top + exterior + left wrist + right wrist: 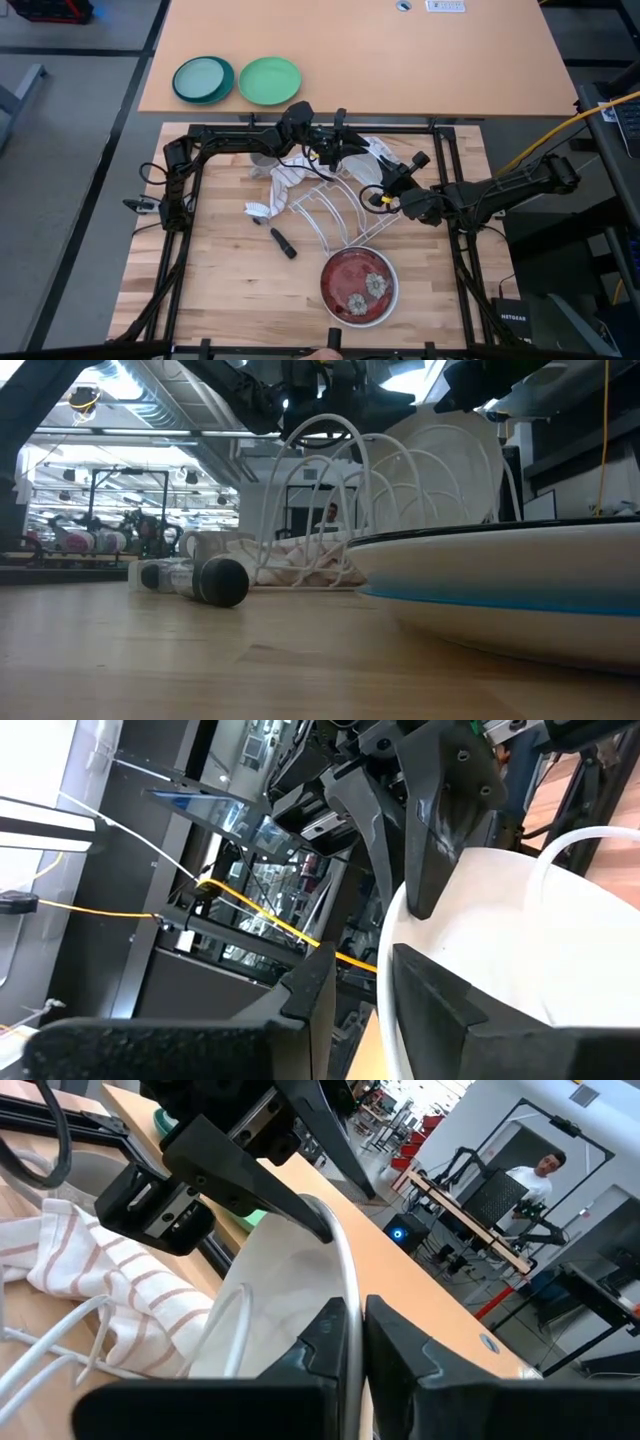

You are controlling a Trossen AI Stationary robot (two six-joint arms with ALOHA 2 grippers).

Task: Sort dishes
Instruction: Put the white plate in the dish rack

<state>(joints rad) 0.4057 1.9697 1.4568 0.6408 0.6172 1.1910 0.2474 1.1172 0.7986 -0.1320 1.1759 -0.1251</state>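
Red-flowered plate [359,286] lies nearest, at six o'clock on the table.
Right gripper [356,1342] pinches a white plate [290,1295] in the air; left gripper [352,982] straddles its rim, fingers parted.

high: overhead, straight down | low: tabletop level, facing room | wrists: close | shared: white rack [335,210]

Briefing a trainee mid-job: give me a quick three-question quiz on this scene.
1. True or false: the right gripper's fingers are shut on the white plate's rim.
2. The red-flowered plate is: A in the wire rack; B flat on the table; C on the striped cloth.
3. What does the left gripper straddle, fingers apart?
Key: 1 true; 2 B; 3 the white plate.
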